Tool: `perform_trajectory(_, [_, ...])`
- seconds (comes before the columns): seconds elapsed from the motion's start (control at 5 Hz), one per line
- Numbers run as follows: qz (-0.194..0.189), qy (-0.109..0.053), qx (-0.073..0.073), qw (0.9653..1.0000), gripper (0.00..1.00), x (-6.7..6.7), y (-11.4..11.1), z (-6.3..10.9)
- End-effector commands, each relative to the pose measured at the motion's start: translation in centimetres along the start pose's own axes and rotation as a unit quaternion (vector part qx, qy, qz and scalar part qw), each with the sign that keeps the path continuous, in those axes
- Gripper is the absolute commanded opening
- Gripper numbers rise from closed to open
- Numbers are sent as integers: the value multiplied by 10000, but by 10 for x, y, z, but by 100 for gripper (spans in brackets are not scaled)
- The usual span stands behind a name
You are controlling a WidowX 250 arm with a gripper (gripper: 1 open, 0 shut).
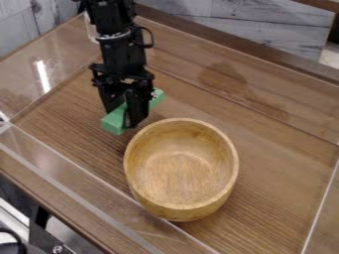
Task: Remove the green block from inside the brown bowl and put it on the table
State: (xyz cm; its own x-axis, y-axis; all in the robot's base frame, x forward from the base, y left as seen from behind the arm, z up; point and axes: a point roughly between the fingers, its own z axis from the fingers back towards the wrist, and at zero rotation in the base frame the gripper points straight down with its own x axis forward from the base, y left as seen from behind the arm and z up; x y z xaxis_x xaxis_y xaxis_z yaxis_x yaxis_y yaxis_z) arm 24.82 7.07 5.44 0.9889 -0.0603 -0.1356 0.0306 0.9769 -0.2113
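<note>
Nearest the camera, the clear acrylic wall [79,203] runs along the front edge of the brown wood-grain table [265,99], catching pale reflections. Just behind it, and right in the middle of things, sits the round light-brown wooden bowl [181,167] with its thick rim, upright, grain rings showing all the way down to the bottom. And look inside: nothing in there, only bare wood.

Step back a little and to the left, and there's the small flat bright green block [129,110], out of the bowl and down at the tabletop, just beyond the bowl's rim on the far-left side. It lies slantwise, one end peeking out to the left of the fingers and the other to the right. Whether its underside sits fully flat on the wood I can't tell from this angle.

Over it, the black gripper [125,112] points steeply down, its two dark fingers [111,99] clamped on the green block, squeezing it across its narrow width. The fingertips come right down near the table surface.

Further back, the black robot arm [111,30] rises out the top of the frame, and beyond it the far acrylic wall and a pale marbled backdrop [252,30].
</note>
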Motion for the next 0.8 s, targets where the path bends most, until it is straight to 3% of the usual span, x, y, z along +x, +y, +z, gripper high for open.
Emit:
perform_trajectory(0.0, [4, -227, 77, 9997, 0, 8, 4, 14])
perform_trajectory(0.6, [26, -149, 31, 9999, 0, 8, 7, 14])
